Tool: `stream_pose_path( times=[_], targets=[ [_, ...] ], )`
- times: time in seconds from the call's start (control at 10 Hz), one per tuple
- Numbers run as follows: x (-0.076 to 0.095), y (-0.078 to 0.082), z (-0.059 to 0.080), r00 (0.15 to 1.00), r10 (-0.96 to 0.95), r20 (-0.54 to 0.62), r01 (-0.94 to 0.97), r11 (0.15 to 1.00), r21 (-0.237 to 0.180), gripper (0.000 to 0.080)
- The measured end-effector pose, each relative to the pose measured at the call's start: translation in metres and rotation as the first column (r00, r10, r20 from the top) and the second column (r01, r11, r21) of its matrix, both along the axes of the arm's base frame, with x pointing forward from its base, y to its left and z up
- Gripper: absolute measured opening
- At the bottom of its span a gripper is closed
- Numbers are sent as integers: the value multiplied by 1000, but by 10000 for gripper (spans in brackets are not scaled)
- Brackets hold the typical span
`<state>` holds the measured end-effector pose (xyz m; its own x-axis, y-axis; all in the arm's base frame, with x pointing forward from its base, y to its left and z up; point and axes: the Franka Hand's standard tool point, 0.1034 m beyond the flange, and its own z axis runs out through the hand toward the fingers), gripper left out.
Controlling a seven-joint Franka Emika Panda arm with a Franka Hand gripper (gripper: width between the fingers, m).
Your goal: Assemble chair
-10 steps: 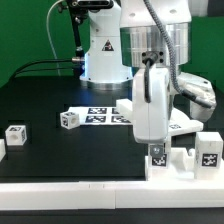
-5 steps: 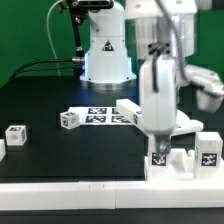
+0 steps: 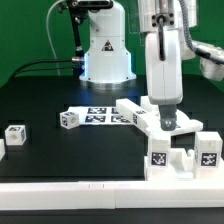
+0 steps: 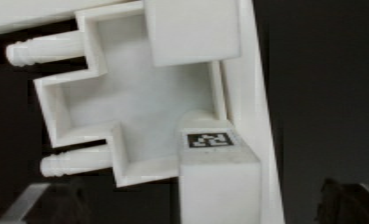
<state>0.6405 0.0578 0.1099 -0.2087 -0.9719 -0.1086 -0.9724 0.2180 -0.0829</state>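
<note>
The chair shows as several white tagged pieces. A blocky sub-assembly (image 3: pixel 176 152) stands at the front of the exterior view's right, with tags facing the camera. A long white bar (image 3: pixel 133 109) lies behind it. My gripper (image 3: pixel 168 121) hangs just above the sub-assembly, open and holding nothing. In the wrist view the sub-assembly (image 4: pixel 163 90) fills the picture, with a tag (image 4: pixel 207 140) and two round pegs (image 4: pixel 44 50). My gripper (image 4: pixel 190 207) has its dark fingertips (image 4: pixel 28 204) spread wide on either side of the white upright, apart from it.
The marker board (image 3: pixel 99 116) lies mid-table. A small tagged cube (image 3: pixel 68 120) sits beside it, and another tagged block (image 3: pixel 15 133) lies at the exterior view's far left. A long white border rail (image 3: pixel 90 190) runs along the front edge. The robot base (image 3: pixel 104 55) stands behind.
The gripper has opened, letting go of the sub-assembly, and risen clear of it. The sub-assembly stays standing where it was.
</note>
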Motion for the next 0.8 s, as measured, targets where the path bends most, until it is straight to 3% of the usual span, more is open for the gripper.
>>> stream_pose_path(
  times=[0.4,0.6,0.8],
  targets=[
    [0,2,2,984,176,34,-175,984,-25,648],
    [-11,6,0,859,507,71,-500,861,-95,648],
    [-16,6,-5,766,639,68,-628,767,-132,648]
  ],
)
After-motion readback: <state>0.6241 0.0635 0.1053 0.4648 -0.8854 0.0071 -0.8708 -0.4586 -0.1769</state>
